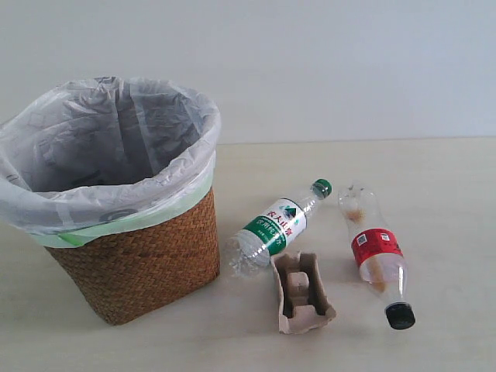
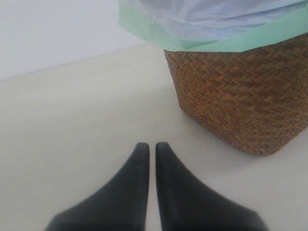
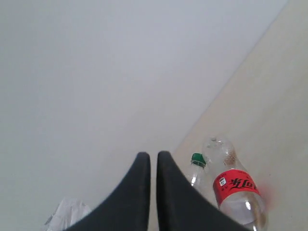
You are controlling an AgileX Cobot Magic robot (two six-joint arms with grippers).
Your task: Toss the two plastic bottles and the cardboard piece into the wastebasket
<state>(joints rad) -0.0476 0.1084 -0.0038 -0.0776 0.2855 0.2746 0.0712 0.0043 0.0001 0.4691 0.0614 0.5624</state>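
Observation:
The wicker wastebasket (image 1: pixel 139 256) with its white bag lining stands at the left of the exterior view. Beside it on the table lie the green-label bottle (image 1: pixel 277 225), the grey-brown cardboard piece (image 1: pixel 302 293) and the red-label bottle (image 1: pixel 377 252) with its black cap toward the front. Neither arm shows in the exterior view. My left gripper (image 2: pixel 152 146) is shut and empty over bare table near the wastebasket (image 2: pixel 240 96). My right gripper (image 3: pixel 154 155) is shut and empty, with the red-label bottle (image 3: pixel 236 187) and the green cap (image 3: pixel 198 159) in its wrist view.
A plain pale wall (image 1: pixel 310 62) runs behind the light wooden table (image 1: pixel 434 178). A corner of the white bag (image 3: pixel 65 214) shows in the right wrist view.

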